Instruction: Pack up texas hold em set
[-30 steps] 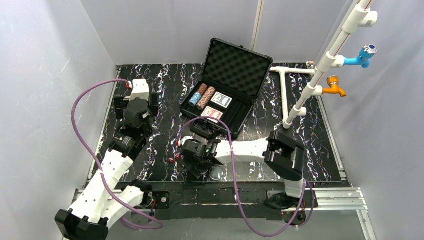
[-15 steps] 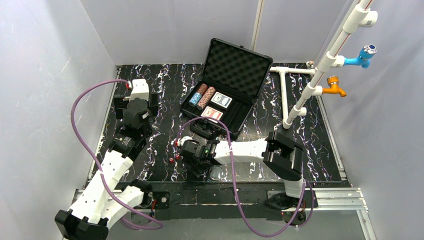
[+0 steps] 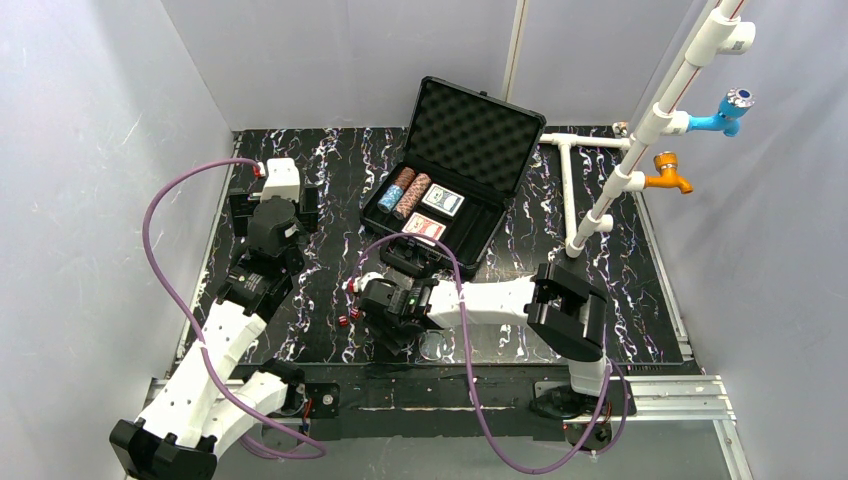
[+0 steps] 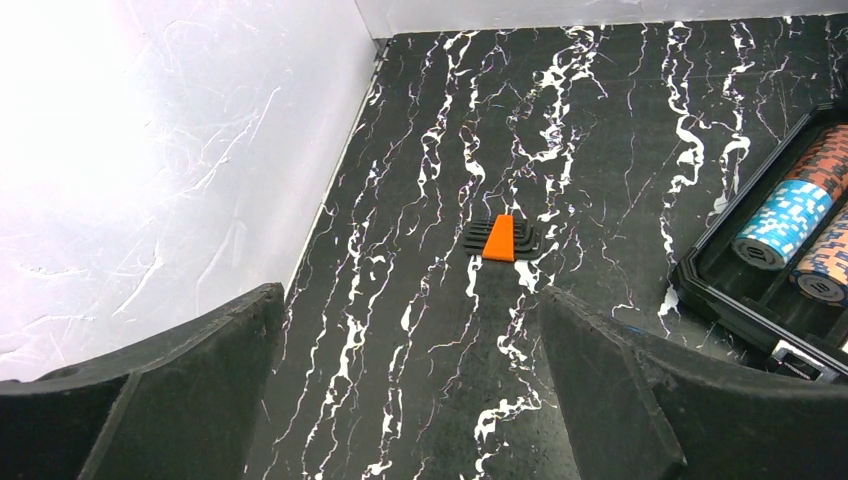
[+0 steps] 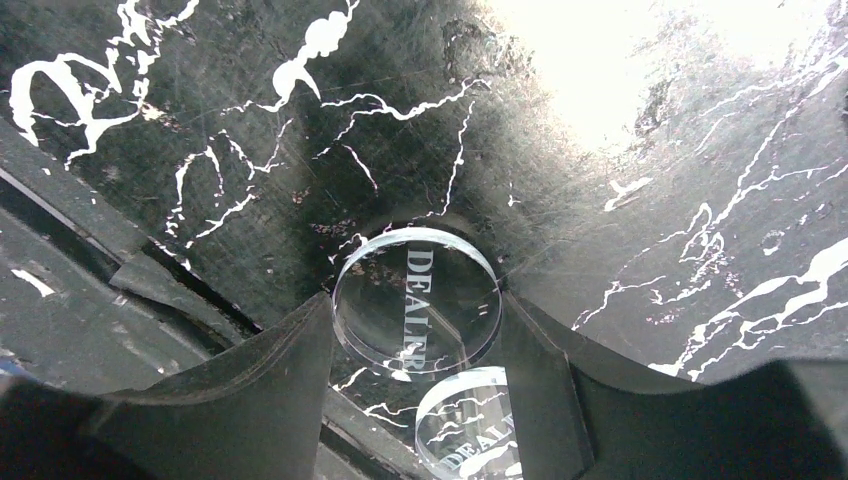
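Observation:
The black case (image 3: 487, 224) stands open mid-table, its foam lid (image 3: 474, 130) raised. Inside are chip stacks (image 3: 405, 190) and two card decks (image 3: 443, 202). Small red dice (image 3: 347, 318) lie on the table in front of it. My right gripper (image 5: 415, 308) points down near the front edge, both fingers pressed against the rim of a clear round dealer button (image 5: 416, 285). A second clear disc (image 5: 475, 425) lies just beside it. My left gripper (image 4: 410, 330) hangs wide open and holds nothing over the back left; the case rim (image 4: 720, 290) and chips (image 4: 790, 215) show at its right.
A small orange and black tool holder (image 4: 502, 240) lies ahead of the left gripper. A white pipe frame (image 3: 600, 190) with blue (image 3: 728, 110) and orange (image 3: 668, 172) taps stands at the back right. Grey walls enclose the table. A purple cable (image 3: 465, 330) crosses the right arm.
The right gripper's jaws have closed in on the clear dealer button. The left arm has not moved.

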You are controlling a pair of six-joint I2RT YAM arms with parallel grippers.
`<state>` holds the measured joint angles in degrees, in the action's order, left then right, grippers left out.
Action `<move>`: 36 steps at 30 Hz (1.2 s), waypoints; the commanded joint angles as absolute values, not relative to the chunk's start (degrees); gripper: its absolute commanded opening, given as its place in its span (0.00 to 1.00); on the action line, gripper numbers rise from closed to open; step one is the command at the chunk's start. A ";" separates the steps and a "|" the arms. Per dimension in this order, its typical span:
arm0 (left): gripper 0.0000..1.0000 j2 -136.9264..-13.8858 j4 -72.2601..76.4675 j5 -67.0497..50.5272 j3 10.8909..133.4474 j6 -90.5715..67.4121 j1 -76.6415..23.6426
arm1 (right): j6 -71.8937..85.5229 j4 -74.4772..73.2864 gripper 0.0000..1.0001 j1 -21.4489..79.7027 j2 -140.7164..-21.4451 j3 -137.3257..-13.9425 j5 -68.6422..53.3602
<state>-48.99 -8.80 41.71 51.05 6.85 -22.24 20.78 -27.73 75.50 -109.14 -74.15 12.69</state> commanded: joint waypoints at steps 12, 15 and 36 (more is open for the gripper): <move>0.98 -48.60 -9.47 39.83 51.76 6.66 -22.06 | 19.69 -29.60 0.45 75.85 -101.76 -82.11 13.20; 0.98 -48.60 -9.59 39.55 51.76 6.68 -22.06 | 19.03 -29.36 0.45 75.85 -100.85 -83.06 14.28; 0.98 -49.48 -10.80 38.15 52.29 6.57 -22.19 | 9.17 -32.47 0.37 68.85 -100.95 -91.97 21.53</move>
<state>-49.43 -10.74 38.11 51.05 6.85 -22.24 12.01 -33.17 71.77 -103.44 -88.73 19.59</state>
